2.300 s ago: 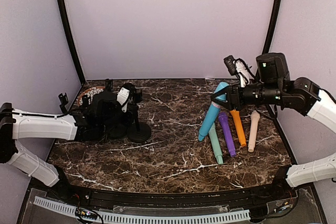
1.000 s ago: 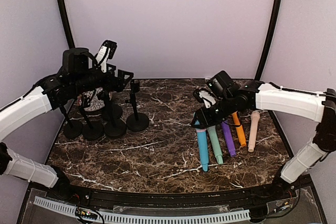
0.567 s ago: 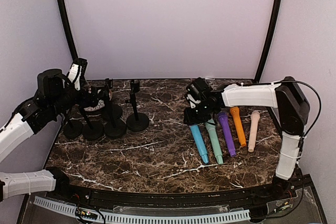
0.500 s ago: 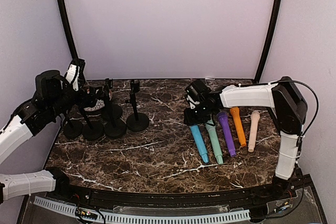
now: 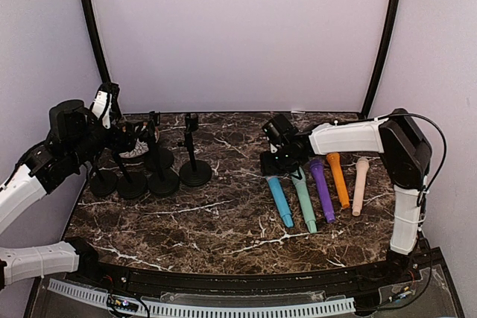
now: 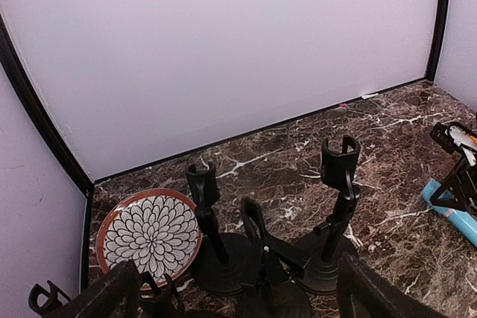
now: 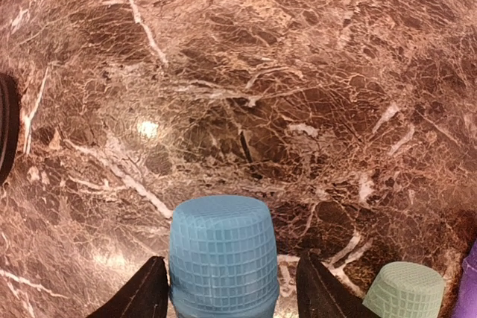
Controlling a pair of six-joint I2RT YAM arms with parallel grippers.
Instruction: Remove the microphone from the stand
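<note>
The task looks almost finished: the blue microphone (image 5: 279,199) lies on the bench (image 5: 223,221) at centre right beside four others, the right tool (image 5: 274,167) is spread around its head, not pinching, and the left tool (image 6: 238,292) is spread and empty above the bare stands (image 6: 339,184).

microphones (image 5: 280,200): five | black stands (image 5: 195,172): five | patterned plate (image 6: 151,232): one
</note>
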